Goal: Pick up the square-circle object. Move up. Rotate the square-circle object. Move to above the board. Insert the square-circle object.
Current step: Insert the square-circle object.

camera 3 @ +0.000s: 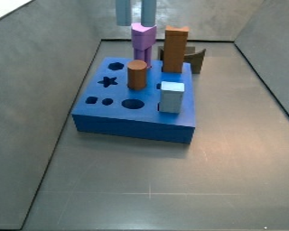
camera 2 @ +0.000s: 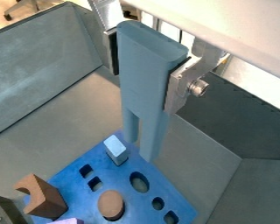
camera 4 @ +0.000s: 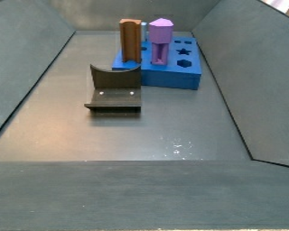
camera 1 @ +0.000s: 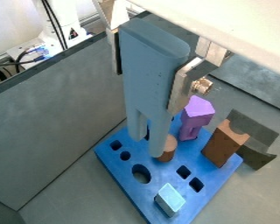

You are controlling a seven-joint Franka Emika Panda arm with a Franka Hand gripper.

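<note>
The square-circle object (camera 1: 149,79) hangs upright, clamped between the fingers (camera 1: 187,83) of the gripper (camera 2: 149,61), its lower end clear of the board (camera 1: 130,171) directly beneath them. The fingers are closed flat against the object's sides in both wrist views. Below the fingers, the board carries a purple peg (camera 3: 142,41), a tall brown peg (camera 3: 175,50), a short brown cylinder (camera 3: 137,74) and a pale square block (camera 3: 172,97); the fixture (camera 4: 115,90) stands beside the board.
</note>
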